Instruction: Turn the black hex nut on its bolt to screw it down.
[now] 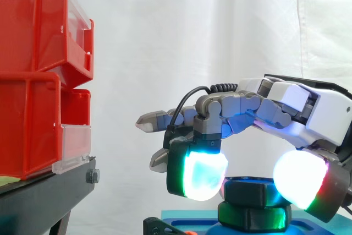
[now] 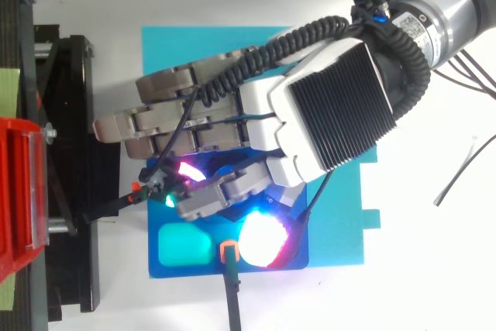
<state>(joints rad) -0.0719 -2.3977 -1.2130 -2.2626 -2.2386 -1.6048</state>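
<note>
The black hex nut (image 1: 250,191) sits on top of a black hex piece (image 1: 253,217) about as wide that is lit green, on a blue fixture (image 1: 181,216). My hand (image 1: 308,108) hangs over it from the right. One curled finger's glowing pad (image 1: 201,171) stands against the nut's left side and the thumb's glowing pad (image 1: 300,180) against its right side, pinching it. The other fingers (image 1: 159,120) stretch straight out to the left. From above, my hand (image 2: 325,114) covers the nut; the thumb pad (image 2: 263,239) glows near the fixture's front edge.
Stacked red bins (image 1: 33,81) rest on a black stand (image 1: 44,196) at the left, close to the outstretched fingers. An orange-tipped black clamp (image 2: 229,252) lies on the dark blue plate (image 2: 298,257), which has a cut-out and sits on a cyan mat (image 2: 341,222).
</note>
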